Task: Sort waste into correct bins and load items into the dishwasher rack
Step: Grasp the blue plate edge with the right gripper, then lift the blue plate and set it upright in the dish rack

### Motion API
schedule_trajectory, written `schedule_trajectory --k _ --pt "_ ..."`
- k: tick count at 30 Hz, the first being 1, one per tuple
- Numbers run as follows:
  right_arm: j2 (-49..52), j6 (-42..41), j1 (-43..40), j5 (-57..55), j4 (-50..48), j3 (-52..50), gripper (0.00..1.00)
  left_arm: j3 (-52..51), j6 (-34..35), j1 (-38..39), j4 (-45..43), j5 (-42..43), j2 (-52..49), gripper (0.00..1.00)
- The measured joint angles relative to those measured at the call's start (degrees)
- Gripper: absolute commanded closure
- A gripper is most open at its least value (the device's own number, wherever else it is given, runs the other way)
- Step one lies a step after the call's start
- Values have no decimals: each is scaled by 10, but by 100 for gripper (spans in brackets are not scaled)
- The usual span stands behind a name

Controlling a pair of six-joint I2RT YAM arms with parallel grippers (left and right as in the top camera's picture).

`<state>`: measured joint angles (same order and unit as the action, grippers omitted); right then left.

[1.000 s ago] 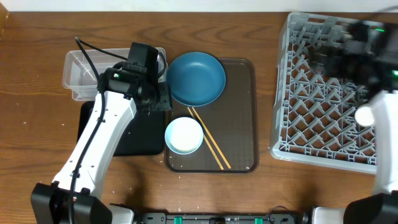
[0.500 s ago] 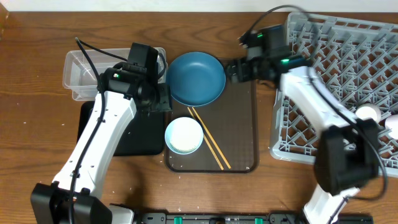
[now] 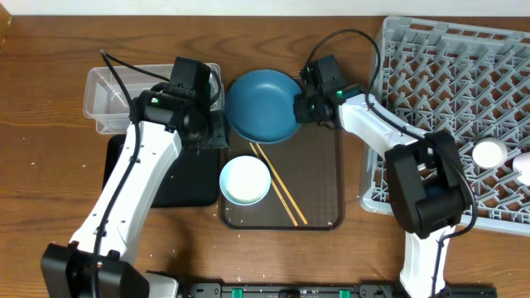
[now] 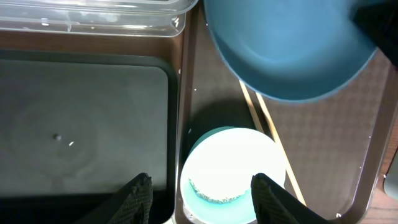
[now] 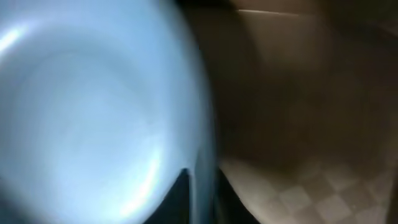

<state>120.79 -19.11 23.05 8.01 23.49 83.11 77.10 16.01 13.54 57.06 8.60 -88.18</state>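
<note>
Within the last second the right arm has swung off the large grey plastic dishwasher rack [image 3: 431, 124] at the frame's right and come to the centre, so loading the dark blue round plate [image 3: 258, 103] looks like the next step. At lower centre, the left end effector [image 4: 200, 193] hangs about half open and empty over the pale blue-white bowl [image 4: 227, 165]. Higher up, the right end effector [image 3: 300, 106] meets the plate's right rim. The blurred wrist view hints it straddles that rim, and it is nearly closed.
</note>
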Motion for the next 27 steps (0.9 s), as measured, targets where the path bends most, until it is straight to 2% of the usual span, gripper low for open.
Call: schedule_trajectory --k 2,7,12,19,27 --pt "0 -4 -1 -1 -3 0 99 0 0 0 0 0 0 46" --pt "-13 -5 -15 -38 -1 0 99 0 0 0 0 0 0 46" --pt "-99 38 -70 -101 -1 0 99 0 0 0 0 0 0 45" --pt "-274 185 -189 -246 -41 14 99 0 0 0 0 0 0 45" --pt "-285 395 -320 -387 -159 16 99 0 0 0 -4 0 0 46"
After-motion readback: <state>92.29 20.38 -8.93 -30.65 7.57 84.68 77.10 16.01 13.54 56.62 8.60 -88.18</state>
